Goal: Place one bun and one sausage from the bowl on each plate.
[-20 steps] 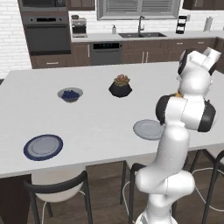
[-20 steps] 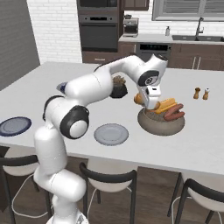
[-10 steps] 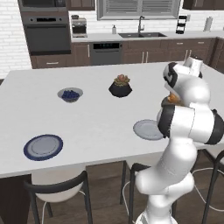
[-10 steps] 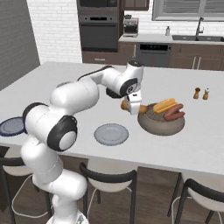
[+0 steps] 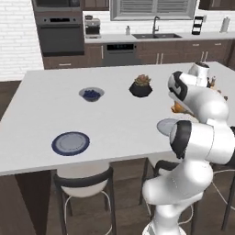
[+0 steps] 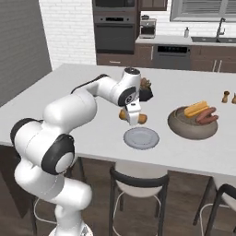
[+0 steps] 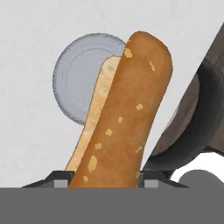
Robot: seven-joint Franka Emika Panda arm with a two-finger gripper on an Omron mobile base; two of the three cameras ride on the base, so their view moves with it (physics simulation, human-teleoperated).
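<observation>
My gripper is shut on a brown hot-dog bun, held a little above the counter beside the near-left rim of the plain light grey plate. In the hand view the bun rises between the fingertips, with that plate behind it. The wide grey bowl stands to the right and holds a yellowish bun and sausages. The blue-rimmed plate lies bare far to the left. In the left base view my arm hides most of the grey plate.
A small bowl of dark berries and a black pot with a succulent stand toward the counter's far side. Two small shakers are behind the bowl. Stools sit under the near counter edge.
The arm has swung left, away from the bowl, carrying the bun over to the light grey plate. The grip has stayed the same.
</observation>
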